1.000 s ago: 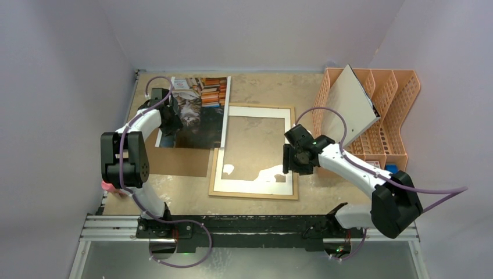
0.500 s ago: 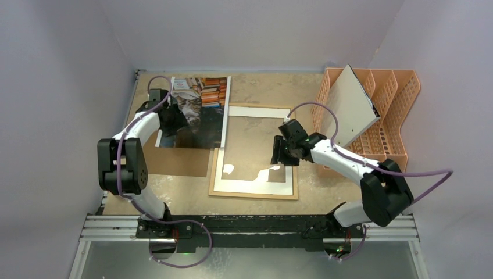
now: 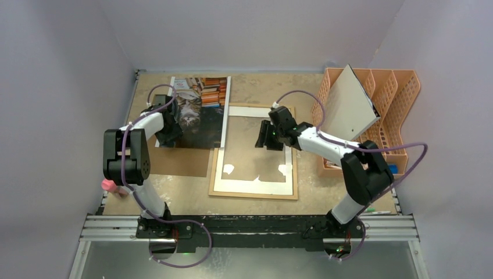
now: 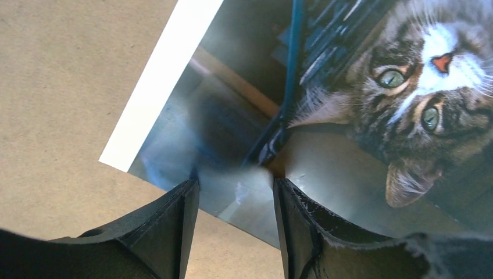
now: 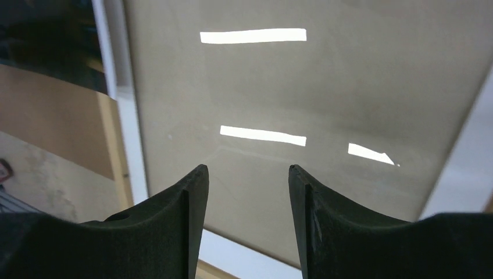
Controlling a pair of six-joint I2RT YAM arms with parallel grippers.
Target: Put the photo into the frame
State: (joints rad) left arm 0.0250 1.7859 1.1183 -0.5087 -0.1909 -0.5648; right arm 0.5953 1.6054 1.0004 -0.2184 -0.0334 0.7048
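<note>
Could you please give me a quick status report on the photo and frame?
Both open: left gripper at the photo corner, right gripper over the frame. Photo partly over the frame's left side, not inserted. A white mat sits inside the frame.

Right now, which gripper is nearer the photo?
Left. The left gripper is open over the photo's near left corner; the right gripper is open over the frame's middle, off the photo entirely.
</note>
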